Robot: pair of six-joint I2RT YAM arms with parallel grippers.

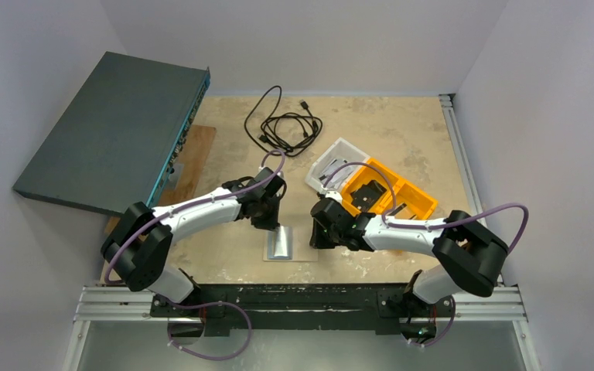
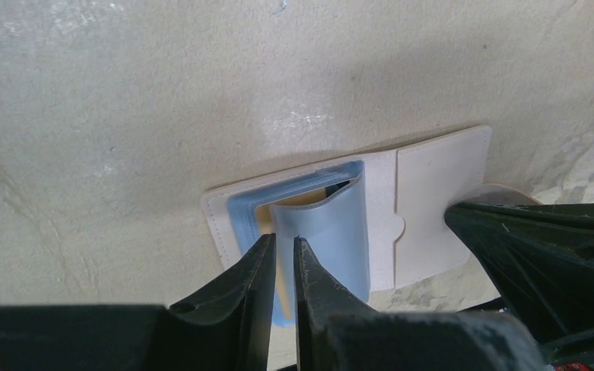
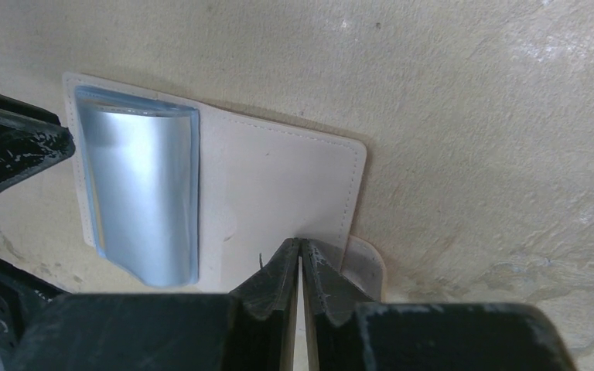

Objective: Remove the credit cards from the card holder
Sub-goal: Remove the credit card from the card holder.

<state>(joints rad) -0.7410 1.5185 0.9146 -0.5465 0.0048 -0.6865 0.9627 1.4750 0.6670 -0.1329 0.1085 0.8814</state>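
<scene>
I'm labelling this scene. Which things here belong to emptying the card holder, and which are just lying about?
In the job: card holder, left hand, right hand.
Lying about: orange bin, white tray, black cable, grey-blue box, wooden board.

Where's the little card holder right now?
In the top view the card holder lies open on the table near its front edge, between the two arms' jaws; the orange bin sits farther back on the right.
</scene>
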